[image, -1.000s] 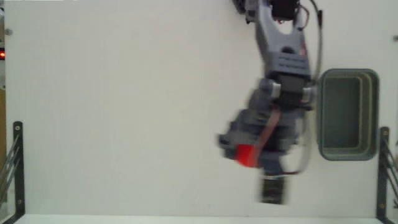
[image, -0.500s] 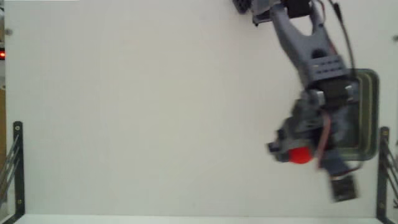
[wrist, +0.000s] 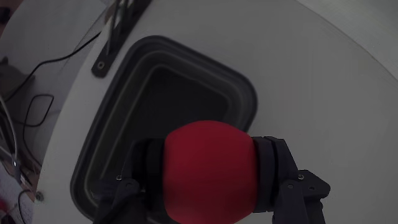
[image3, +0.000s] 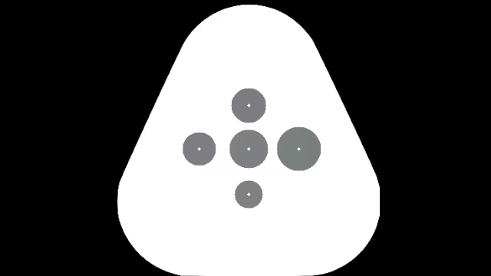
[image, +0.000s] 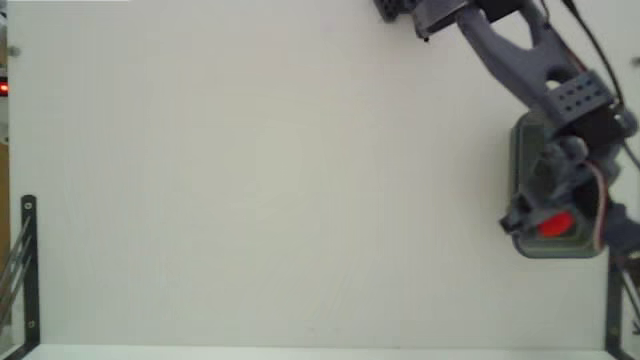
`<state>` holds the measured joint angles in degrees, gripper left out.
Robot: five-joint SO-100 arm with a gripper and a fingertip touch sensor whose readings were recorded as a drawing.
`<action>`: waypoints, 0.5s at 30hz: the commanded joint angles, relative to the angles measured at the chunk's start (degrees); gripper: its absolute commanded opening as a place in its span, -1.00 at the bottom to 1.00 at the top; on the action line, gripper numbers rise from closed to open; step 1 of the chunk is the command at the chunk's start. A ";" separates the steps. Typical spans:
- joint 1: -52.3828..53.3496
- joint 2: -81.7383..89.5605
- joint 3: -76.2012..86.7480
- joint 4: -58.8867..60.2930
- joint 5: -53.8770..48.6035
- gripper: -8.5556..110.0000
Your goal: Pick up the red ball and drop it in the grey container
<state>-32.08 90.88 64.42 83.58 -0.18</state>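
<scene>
Holding the red ball (wrist: 209,172) tight in the gripper (wrist: 210,177), right over the grey container (wrist: 112,109) below; next, just open up and let go.

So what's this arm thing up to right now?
A grey robot arm has a small, smooth red ball pinched in its two-finger gripper. It holds the ball above the open rectangular grey-green tub with a thick rim, which sits on the white table. In the wrist view the tub looks empty and the ball has not been let go yet.
</scene>
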 commanded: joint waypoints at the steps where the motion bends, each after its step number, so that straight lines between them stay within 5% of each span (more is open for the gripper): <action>1: -2.76 2.20 0.62 -1.33 0.18 0.30; 15: -5.32 2.22 1.48 -1.88 0.18 0.30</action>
<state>-36.47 90.97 65.48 82.35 -0.18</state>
